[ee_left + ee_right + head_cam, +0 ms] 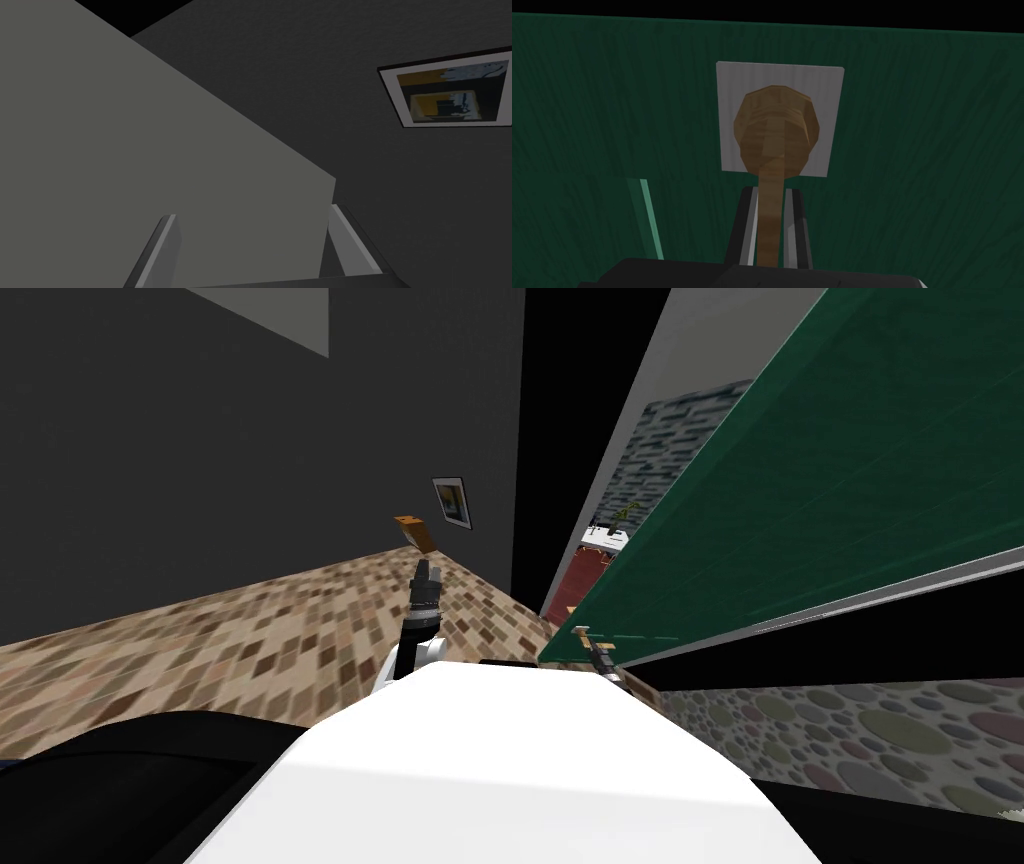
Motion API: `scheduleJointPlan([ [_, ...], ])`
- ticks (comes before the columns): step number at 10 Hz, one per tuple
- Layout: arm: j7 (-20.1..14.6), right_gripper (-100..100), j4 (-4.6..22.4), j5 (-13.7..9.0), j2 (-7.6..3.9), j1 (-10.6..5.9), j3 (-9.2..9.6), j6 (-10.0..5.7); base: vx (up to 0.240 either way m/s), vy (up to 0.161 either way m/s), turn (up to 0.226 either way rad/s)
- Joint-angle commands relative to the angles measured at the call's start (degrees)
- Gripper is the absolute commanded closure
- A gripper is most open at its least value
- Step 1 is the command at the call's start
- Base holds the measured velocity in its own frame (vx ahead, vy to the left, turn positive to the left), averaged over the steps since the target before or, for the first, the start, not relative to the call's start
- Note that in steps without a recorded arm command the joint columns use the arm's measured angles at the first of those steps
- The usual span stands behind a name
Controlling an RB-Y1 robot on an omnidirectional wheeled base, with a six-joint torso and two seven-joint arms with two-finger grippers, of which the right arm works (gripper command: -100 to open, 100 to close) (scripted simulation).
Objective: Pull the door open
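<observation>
Checking head view: dark green wood-grain door [800,488] filled 2 o'clock, with its free edge near centre and a gap beside it at 12. At 4 o'clock the right gripper [603,656] sat on the tan wooden lever handle [582,634]. At 9 o'clock the left gripper [423,570] hung over the brown mosaic floor [200,658], well apart from the door.

Left wrist view: fingers [162,245] spread, holding nothing.

Right wrist view: blades pinched the lever's shaft, short of its round boss on the white square backplate [824,85].

Judgement: rigid hinged slab, probably heavy. The smooth lever could slip, so grip near the boss and pull along the arc.
</observation>
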Motion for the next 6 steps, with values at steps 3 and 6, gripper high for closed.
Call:
scheduleJointPlan([
  [3, -0.6, 100, 3.1, 0.6, -0.18, -0.18, 0.96, -3.27, -0.128, -0.036, 0.052],
  [6, -0.9, 100, 5.4, 1.3, -0.33, -0.32, 1.68, -6.16, -0.092, -0.029, 0.035],
])
